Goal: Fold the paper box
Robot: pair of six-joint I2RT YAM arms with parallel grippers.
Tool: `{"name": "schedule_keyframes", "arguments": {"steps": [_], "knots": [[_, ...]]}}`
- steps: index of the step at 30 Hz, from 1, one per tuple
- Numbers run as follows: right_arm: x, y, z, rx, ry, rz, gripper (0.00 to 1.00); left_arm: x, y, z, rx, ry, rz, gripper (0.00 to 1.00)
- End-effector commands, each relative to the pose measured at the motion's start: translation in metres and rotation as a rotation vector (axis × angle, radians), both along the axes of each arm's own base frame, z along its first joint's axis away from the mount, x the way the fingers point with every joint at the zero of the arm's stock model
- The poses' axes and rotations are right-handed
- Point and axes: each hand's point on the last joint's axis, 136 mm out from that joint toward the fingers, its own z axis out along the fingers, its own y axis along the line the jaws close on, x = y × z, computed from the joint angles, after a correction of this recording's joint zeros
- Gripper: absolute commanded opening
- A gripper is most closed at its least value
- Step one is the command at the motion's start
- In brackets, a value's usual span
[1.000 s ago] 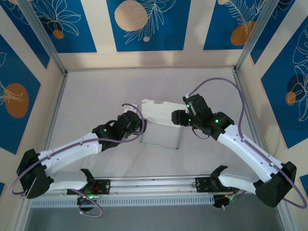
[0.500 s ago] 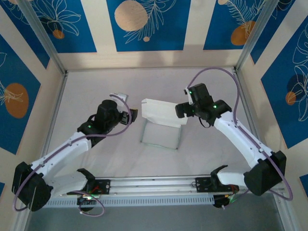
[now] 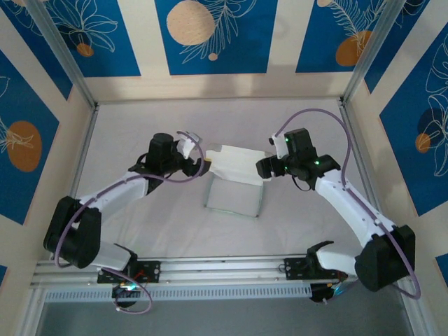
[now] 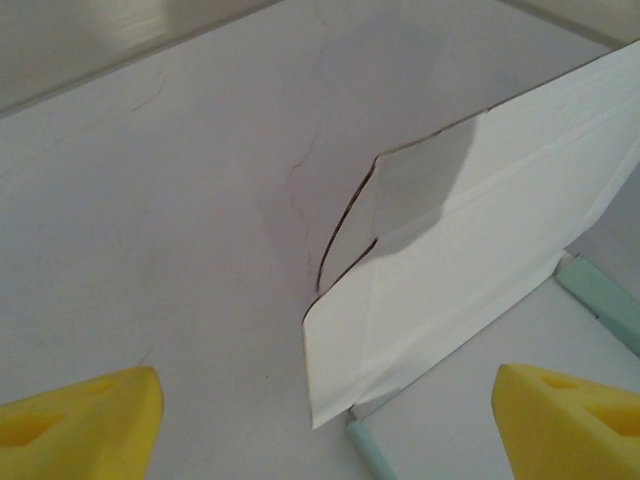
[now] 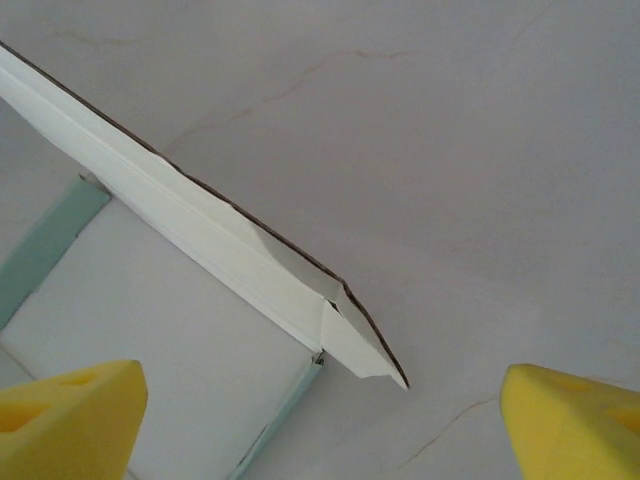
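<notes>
We see a pale grey-white, matte table top [image 3: 140,126]. In the wrist views its covering shows thin crack-like lines [image 4: 300,170]. Near its middle lies the paper box [image 3: 233,197], a shallow open tray of thin card with pale grey-green walls, its base flat on the surface. Its white lid flap [image 3: 234,164] stands tilted at the far side. Along the near edge runs a silvery metal rail [image 3: 224,269].

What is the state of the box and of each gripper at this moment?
paper box: partly folded, its wide flap raised at a tilt, not closed.
left gripper: open, holding nothing.
right gripper: open, holding nothing.
</notes>
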Motion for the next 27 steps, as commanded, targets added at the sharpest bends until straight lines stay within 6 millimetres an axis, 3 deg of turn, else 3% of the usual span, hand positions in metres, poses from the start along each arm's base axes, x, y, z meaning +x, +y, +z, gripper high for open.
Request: {"name": "schedule_keyframes", "arguments": {"steps": [1, 7, 11, 17, 20, 24, 27], "knots": [[0.007, 0.011, -0.001, 0.026, 0.015, 0.048, 0.88, 0.013, -0.018, 0.025, -0.075, -0.078, -0.077, 0.83], [0.023, 0.016, -0.008, -0.007, 0.015, 0.063, 0.77, 0.02, -0.034, 0.013, -0.087, -0.031, -0.14, 0.71], [0.03, 0.025, -0.003, 0.0, -0.02, 0.095, 0.67, 0.018, -0.036, 0.005, -0.096, 0.002, -0.146, 0.56], [0.046, 0.031, -0.003, -0.033, -0.051, 0.072, 0.45, 0.015, -0.033, 0.006, -0.133, -0.023, -0.118, 0.3], [0.048, 0.036, -0.002, -0.023, -0.045, 0.064, 0.4, 0.012, -0.033, 0.005, -0.129, -0.029, -0.111, 0.2], [0.05, 0.043, 0.003, -0.008, -0.063, 0.058, 0.37, 0.004, -0.036, 0.002, -0.115, -0.049, -0.126, 0.16], [0.053, 0.047, 0.011, 0.003, -0.115, 0.059, 0.34, 0.003, -0.036, 0.012, -0.123, -0.098, -0.124, 0.15]]}}
